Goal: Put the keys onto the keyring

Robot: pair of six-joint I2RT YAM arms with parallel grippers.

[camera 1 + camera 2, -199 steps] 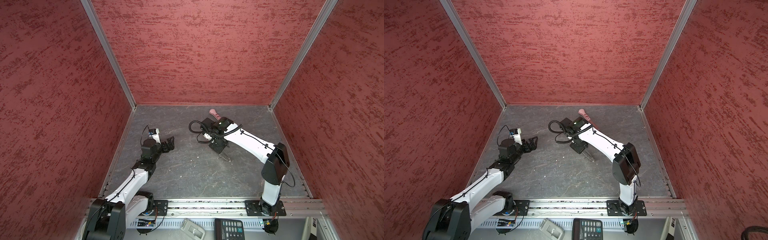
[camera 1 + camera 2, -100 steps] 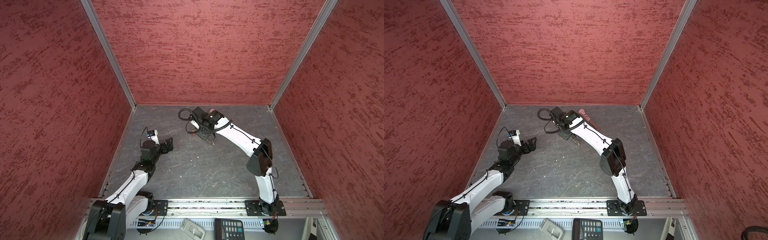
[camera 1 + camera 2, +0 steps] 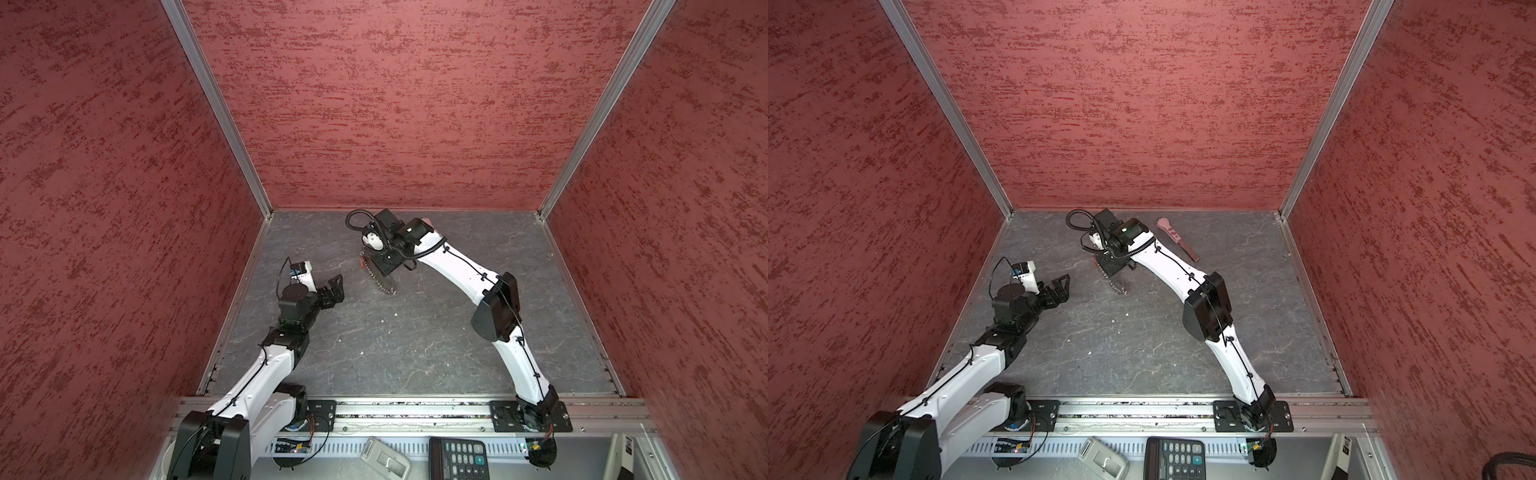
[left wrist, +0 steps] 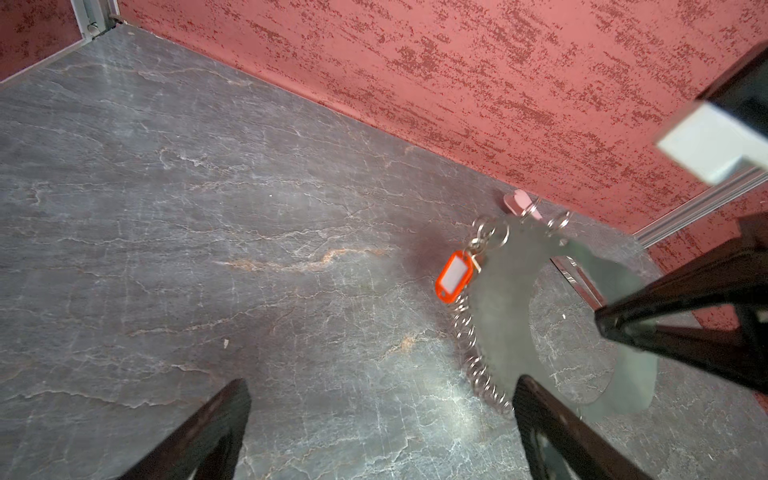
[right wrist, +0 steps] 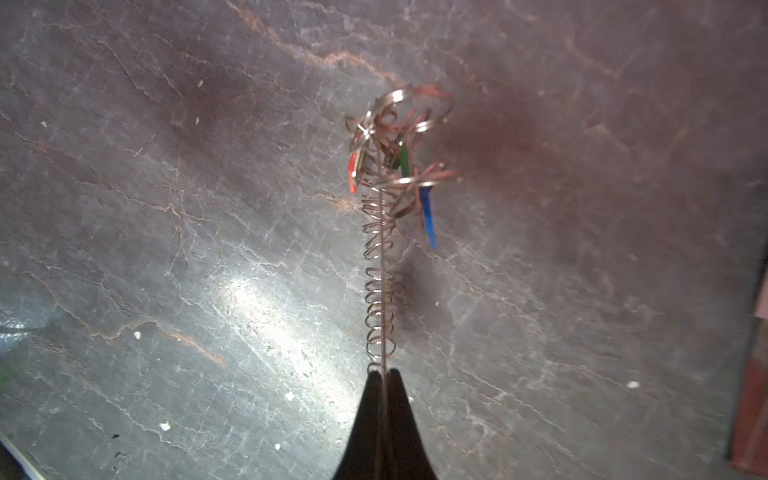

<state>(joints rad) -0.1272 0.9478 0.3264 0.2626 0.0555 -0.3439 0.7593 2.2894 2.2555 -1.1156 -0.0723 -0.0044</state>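
While the right gripper pinches the keyring at frame centre, the keys appear already threaded; left gripper wide, empty. Next: careful set-down.

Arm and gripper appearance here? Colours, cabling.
The left arm and right arm: white shells, black joint housings, thin black cables clipped along them. The left gripper and right gripper: black tapered fingers. A corrugated black hose loops at the right wrist.
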